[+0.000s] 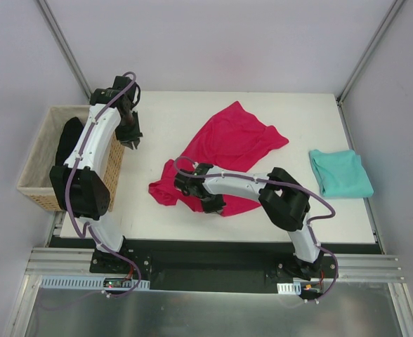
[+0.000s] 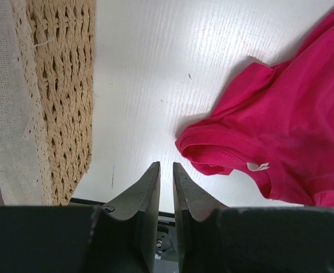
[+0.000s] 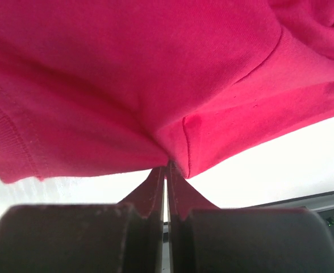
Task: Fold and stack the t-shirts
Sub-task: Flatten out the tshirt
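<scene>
Crimson-pink t-shirt [image 1: 227, 151] is spread crumpled in the middle of the desk [image 1: 192, 112]. Its near-left part is pinched in the clamped right claw [image 3: 166, 168], probably so it can be pulled flat for folding. The left claw [image 2: 166, 166] is held barely apart and empty beside the wicker basket [image 2: 65, 85]. The teal t-shirt [image 1: 341, 173] is laid folded at the right, likely as the stack's base.

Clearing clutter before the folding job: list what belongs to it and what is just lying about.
Belongs to the job:
- crimson-pink t-shirt, unfolded, pinched in the shut right pincer
- teal t-shirt, folded, far right

Just lying about:
- wicker basket, far left
</scene>
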`<move>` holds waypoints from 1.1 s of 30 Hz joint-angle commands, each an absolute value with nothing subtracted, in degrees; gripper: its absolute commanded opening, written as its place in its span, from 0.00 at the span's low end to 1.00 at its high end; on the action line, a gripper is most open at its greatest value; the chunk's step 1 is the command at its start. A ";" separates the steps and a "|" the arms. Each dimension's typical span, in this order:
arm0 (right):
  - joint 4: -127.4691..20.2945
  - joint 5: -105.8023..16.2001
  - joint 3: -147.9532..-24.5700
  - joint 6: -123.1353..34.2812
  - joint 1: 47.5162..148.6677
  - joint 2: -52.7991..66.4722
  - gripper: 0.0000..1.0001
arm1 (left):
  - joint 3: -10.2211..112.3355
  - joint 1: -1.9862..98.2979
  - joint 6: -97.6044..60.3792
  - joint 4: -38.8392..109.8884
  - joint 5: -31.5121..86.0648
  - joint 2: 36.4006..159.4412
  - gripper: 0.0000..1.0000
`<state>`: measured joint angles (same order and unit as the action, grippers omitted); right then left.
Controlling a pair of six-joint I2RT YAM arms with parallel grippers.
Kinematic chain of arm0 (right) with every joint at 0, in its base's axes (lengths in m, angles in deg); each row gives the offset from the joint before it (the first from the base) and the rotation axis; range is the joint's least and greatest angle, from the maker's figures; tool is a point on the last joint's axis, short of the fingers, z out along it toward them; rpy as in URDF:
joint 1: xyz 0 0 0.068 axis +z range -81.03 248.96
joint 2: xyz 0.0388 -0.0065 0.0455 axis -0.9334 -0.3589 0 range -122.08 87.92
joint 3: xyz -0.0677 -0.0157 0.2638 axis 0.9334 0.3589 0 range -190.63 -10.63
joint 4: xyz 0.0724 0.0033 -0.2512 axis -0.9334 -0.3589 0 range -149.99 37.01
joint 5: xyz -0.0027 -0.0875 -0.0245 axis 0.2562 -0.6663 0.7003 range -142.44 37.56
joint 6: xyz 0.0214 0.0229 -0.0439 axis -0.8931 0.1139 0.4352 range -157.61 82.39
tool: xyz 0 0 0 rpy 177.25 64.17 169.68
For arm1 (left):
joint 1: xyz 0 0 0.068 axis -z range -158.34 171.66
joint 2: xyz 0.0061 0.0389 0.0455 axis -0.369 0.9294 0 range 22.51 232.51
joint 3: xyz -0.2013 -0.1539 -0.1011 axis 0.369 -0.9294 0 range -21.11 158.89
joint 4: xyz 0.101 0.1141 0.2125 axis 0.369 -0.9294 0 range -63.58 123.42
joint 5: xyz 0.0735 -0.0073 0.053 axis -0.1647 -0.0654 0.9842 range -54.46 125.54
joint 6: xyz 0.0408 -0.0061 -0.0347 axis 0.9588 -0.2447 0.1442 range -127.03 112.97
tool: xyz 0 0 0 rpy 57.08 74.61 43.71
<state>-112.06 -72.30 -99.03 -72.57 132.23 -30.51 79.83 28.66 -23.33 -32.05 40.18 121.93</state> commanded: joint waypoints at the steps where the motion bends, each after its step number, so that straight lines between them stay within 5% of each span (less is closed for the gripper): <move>1: -114.08 -71.26 -102.91 -71.10 132.42 -29.67 0.01 | 81.98 28.16 -23.56 -33.64 39.40 122.01 0.14; 25: -113.99 -67.29 -111.26 -63.89 134.36 -33.99 0.01 | 81.63 28.16 -23.47 -33.73 40.90 122.88 0.14; 28: -115.04 -68.69 -110.65 -64.42 134.36 -33.55 0.17 | 81.98 28.16 -23.56 -33.73 40.55 123.41 0.14; 29: -115.30 -69.31 -110.39 -64.85 134.36 -33.03 0.32 | 82.07 28.16 -23.64 -33.73 40.46 123.50 0.14; 33: -115.74 -74.83 -108.28 -67.57 134.27 -29.86 0.42 | 82.34 28.16 -23.64 -33.73 40.46 123.94 0.14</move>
